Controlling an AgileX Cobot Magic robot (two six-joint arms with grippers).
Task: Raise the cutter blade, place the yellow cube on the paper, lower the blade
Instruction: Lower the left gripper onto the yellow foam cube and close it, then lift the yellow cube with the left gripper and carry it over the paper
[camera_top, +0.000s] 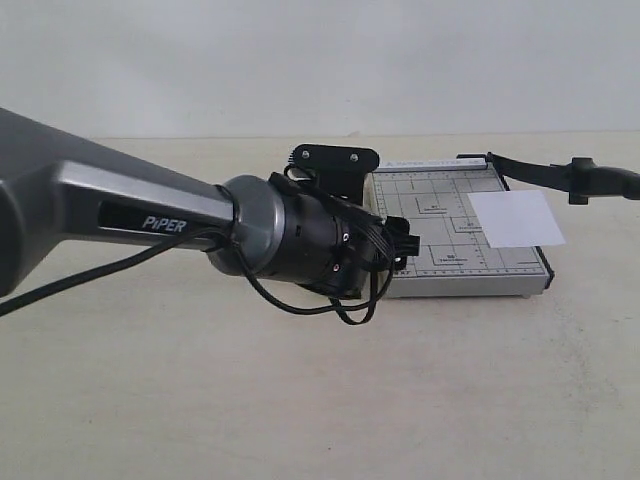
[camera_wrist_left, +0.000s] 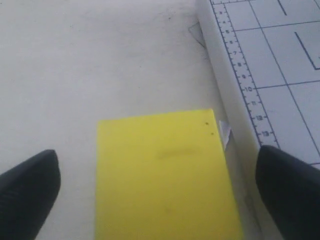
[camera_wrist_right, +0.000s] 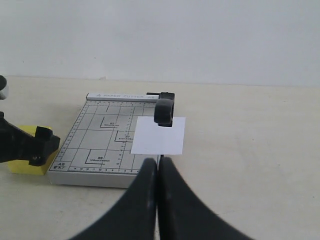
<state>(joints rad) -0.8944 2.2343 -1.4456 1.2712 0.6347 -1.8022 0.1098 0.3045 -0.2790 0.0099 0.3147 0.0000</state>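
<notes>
Straddling the yellow cube (camera_wrist_left: 165, 175), left hand (camera_wrist_left: 157, 165) spread wide.
Cube is sitting on the counter (camera_wrist_left: 100, 60) between its fingers (camera_wrist_left: 30, 190); raised cutter blade (camera_top: 530, 169) is pointing handle-first at the pinched-shut right hand (camera_wrist_right: 159, 161).

Lab-like: beige tabletop (camera_top: 300, 400), white wall (camera_top: 300, 60)

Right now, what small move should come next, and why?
Probably close the left gripper on the cube: its open jaws straddle the cube, which sits on the table beside the board, while the blade is up and the paper lies bare.
</notes>
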